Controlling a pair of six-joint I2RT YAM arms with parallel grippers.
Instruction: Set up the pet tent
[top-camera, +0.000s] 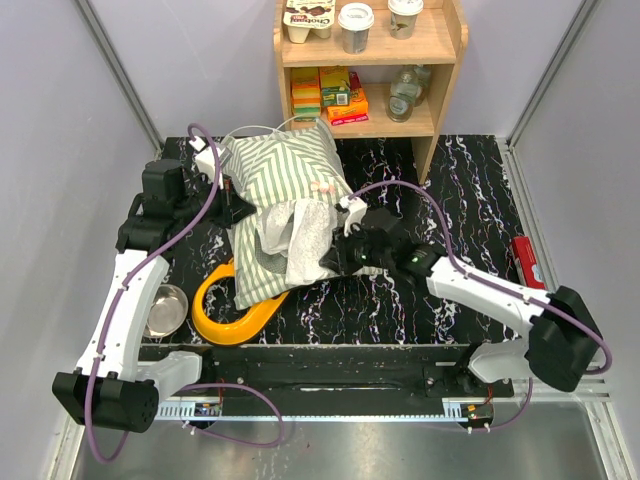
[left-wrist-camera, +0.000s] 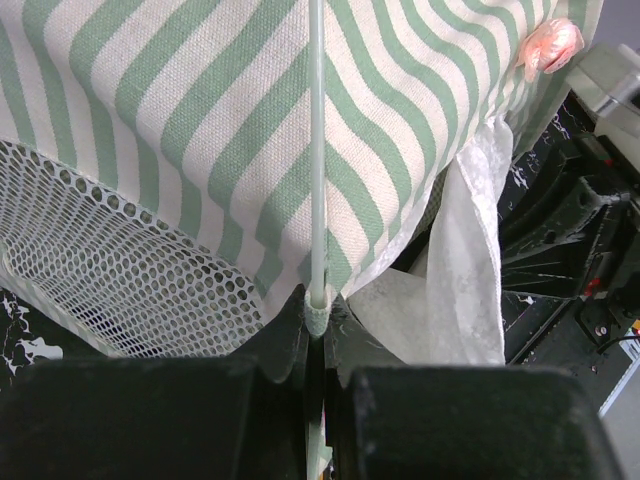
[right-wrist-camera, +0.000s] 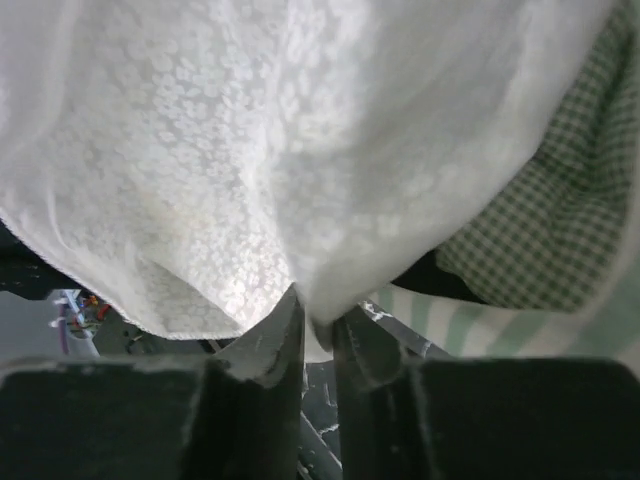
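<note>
Top view: the pet tent (top-camera: 285, 195) lies crumpled on the table (top-camera: 470, 200), left of centre. Its long axis runs roughly 12 to 6 o'clock, and its near end overlaps a yellow holder (top-camera: 232, 312). Its pale inner fabric faces about 4 o'clock.

Left wrist view only: the left end effector (left-wrist-camera: 318, 325) is clenched on the lower end of a thin white pole (left-wrist-camera: 317, 150), which runs 6 to 12 o'clock over the striped cloth. The mesh panel (left-wrist-camera: 120, 250) sits at 8 o'clock.

Right wrist view only: the right end effector (right-wrist-camera: 320, 335) has its fingers close together, pinching the lace curtain (right-wrist-camera: 300, 150) that hangs into the gap. A green gingham lining (right-wrist-camera: 540, 200) shows at 3 o'clock.
</note>
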